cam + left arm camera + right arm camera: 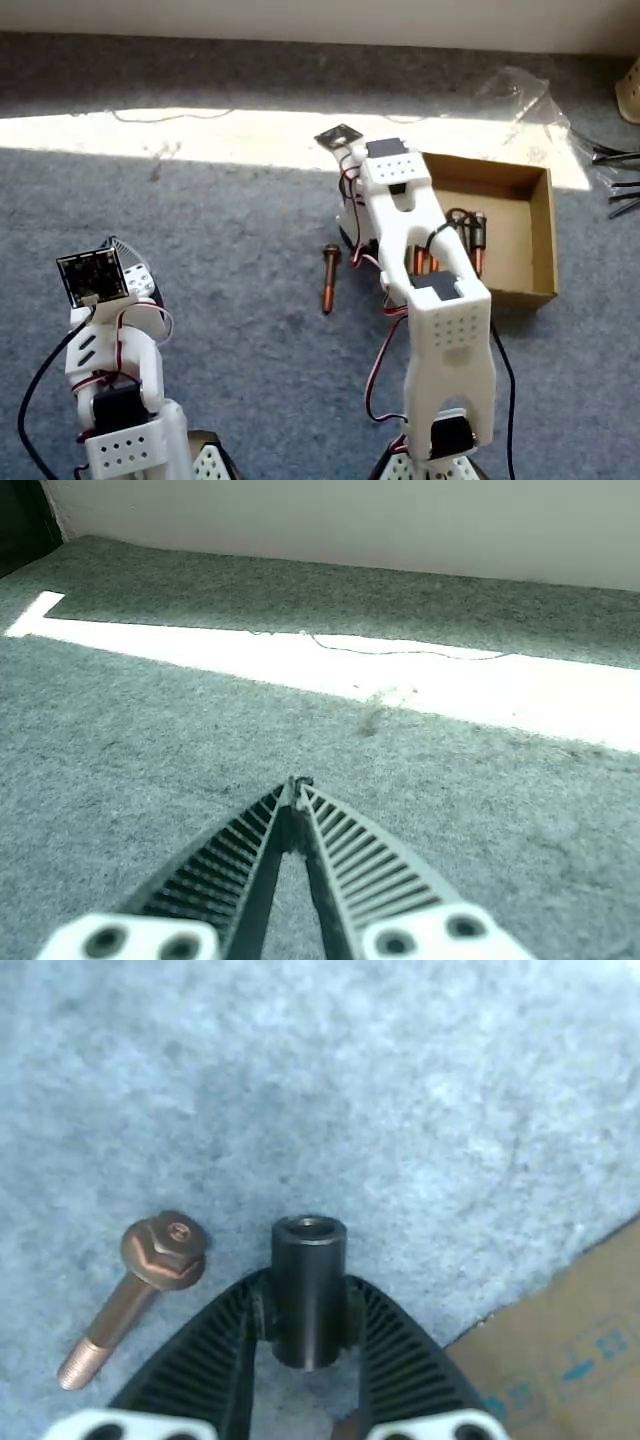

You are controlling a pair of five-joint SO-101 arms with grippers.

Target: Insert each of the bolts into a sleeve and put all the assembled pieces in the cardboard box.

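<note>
Sleeve [307, 1290] in right fingers [405, 1360], apparently grey carpet [400, 1080]

Left gripper [298, 792]: the two ribbed fingers [352, 858] are closed together, tips touching, nothing between them. They point out over a grey carpet [150, 740]. A bright sunlit band [470, 685] runs across the carpet well beyond the tips. A thin wire [400, 651] lies along that band. A small tuft of fluff [372, 718] sits at the band's near edge. Pale wall [350, 520] behind the carpet.
</note>
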